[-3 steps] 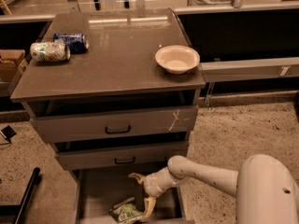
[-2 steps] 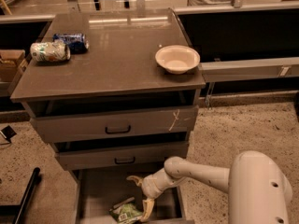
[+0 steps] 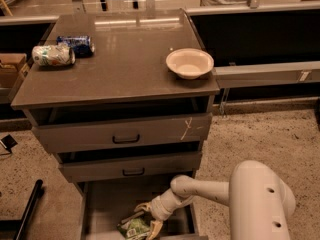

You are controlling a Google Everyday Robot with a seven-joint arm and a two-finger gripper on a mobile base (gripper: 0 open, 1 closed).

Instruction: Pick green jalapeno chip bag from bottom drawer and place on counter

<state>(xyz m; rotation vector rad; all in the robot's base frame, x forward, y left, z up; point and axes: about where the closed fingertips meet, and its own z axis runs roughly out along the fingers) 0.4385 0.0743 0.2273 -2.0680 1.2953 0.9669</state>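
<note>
Two tan fingers [image 3: 155,228] of the hand [image 3: 148,218] are standing apart low inside the open bottom drawer [image 3: 102,209], one just beyond the far edge of the green chip bag [image 3: 133,229] and the other at its right side; whether they are touching the foil is not showing. Over the last second the arm [image 3: 200,189] has been easing mainly downward, bringing the hand from just beside the bag to sitting right over its corner, while the bag itself has not been shifting: it is lying crumpled on the drawer floor at the near edge. That is suggesting the approach is finishing and the squeeze is coming next, with the lift and the carry up to the bench [image 3: 120,79] not yet started. On the bench a pale bowl [image 3: 189,62] is sitting at the right, and a crushed can [image 3: 52,55] and a blue can [image 3: 75,44] are lying at the far left, leaving bare surface between them for the bag.
</note>
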